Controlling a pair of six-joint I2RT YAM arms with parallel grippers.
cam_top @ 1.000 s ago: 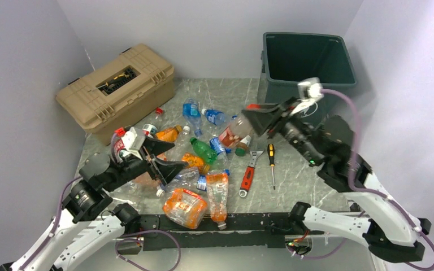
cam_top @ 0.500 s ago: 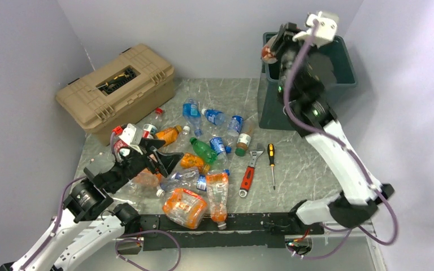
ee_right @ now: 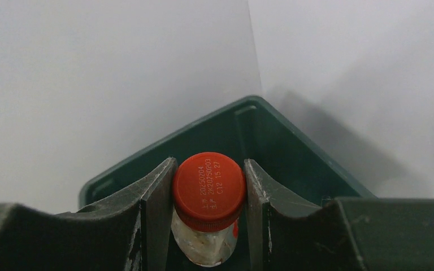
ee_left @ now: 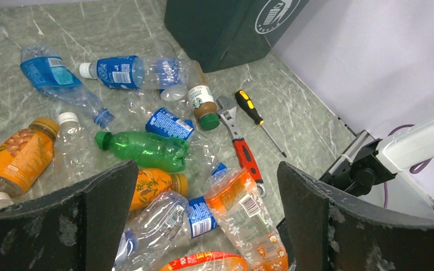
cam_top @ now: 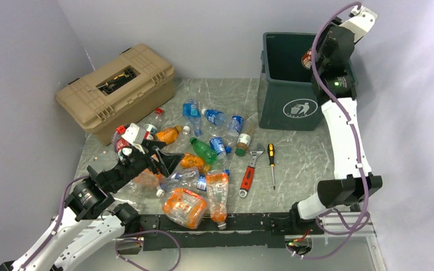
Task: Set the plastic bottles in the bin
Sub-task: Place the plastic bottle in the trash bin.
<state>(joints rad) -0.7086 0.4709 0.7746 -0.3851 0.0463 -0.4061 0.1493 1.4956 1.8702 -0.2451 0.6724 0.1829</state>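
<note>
Several plastic bottles lie in a pile on the marble table, among them a green one (cam_top: pixel 203 149) (ee_left: pixel 141 149), a crushed orange one (cam_top: pixel 185 206) and a blue-labelled one (cam_top: pixel 192 110). My left gripper (cam_top: pixel 169 157) (ee_left: pixel 207 169) hovers wide open over the near left of the pile, holding nothing. The dark green bin (cam_top: pixel 294 107) (ee_right: pixel 294 135) stands at the back right. High over its open top, my right gripper (cam_top: pixel 312 56) (ee_right: pixel 209 169) is shut on a clear bottle with a red cap (cam_top: pixel 306 58) (ee_right: pixel 209 189), which hangs above the bin's inside.
A tan toolbox (cam_top: pixel 118 84) sits at the back left. A red-handled wrench (cam_top: pixel 248 175) (ee_left: pixel 243 152) and a screwdriver (cam_top: pixel 271 161) (ee_left: pixel 254 113) lie right of the pile, in front of the bin. Walls close in the back and both sides.
My right arm has swung up from over the table to above the bin, carrying the red-capped bottle. The left gripper has edged slightly toward the pile, still open.
</note>
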